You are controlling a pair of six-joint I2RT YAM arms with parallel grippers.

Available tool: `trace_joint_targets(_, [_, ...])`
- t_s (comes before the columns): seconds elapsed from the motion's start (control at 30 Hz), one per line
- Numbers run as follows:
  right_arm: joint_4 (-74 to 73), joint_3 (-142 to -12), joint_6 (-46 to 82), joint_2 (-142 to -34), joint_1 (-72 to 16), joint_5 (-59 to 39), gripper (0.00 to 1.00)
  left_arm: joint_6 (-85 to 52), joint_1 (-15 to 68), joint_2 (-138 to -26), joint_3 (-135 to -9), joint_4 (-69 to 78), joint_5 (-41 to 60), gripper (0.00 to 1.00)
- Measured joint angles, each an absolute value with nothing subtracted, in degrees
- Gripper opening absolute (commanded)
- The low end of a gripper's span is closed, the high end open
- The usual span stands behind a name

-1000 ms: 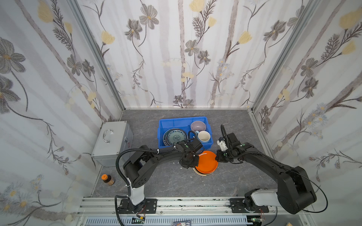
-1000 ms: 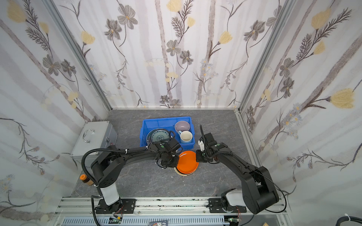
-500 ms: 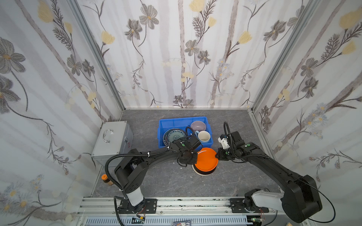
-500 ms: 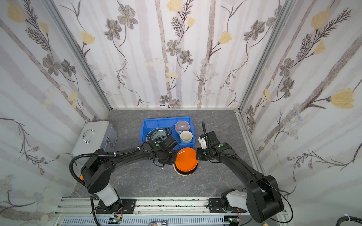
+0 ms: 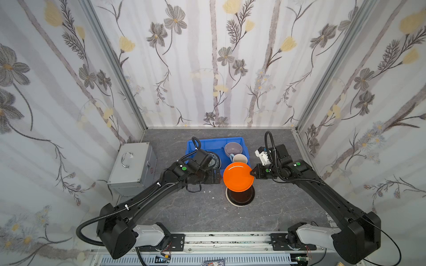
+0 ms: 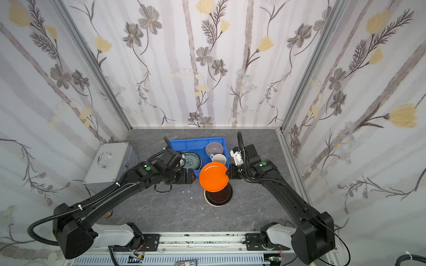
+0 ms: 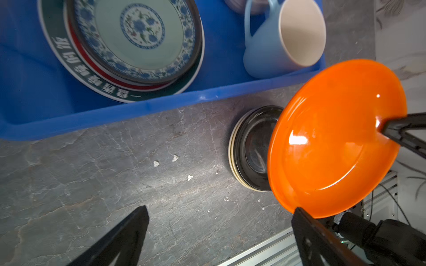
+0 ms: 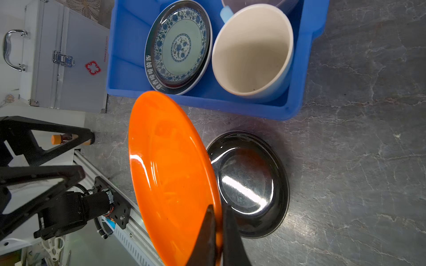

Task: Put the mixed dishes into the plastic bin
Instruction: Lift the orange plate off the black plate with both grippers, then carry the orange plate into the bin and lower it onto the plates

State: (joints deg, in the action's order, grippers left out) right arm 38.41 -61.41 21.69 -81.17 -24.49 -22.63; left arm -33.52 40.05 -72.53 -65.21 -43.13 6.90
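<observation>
On grey veined tabletop (floral walls around): blue plastic bin.

orange plate: tilted, in air over black plate | blue bin: teal plate, mug, lilac bowl inside

Counting five plates for certain: one orange plate; black plate lying on cream plate, making stack of two; patterned plate sitting on lettered plate, red band between them possibly being a sixth, cannot tell. One mug and one bowl showing. One bin. One case. One bottle. Two arms showing: left arm, right arm.
</observation>
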Motion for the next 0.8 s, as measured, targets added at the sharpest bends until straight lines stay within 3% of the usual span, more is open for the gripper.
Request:
trace_joint_targets(0.27, [38.7,-75.77,22.26,-93.1,-26.98,-22.81,0.05,-31.88,31.03,-65.65,-65.54,-45.67,6.0,1.0])
trace_joint_targets(0.8, [42.65,-112.68,22.02,-128.73,-31.55,-22.87,0.05,-26.89,17.08,-71.85,-69.14,-43.13,11.22,1.0])
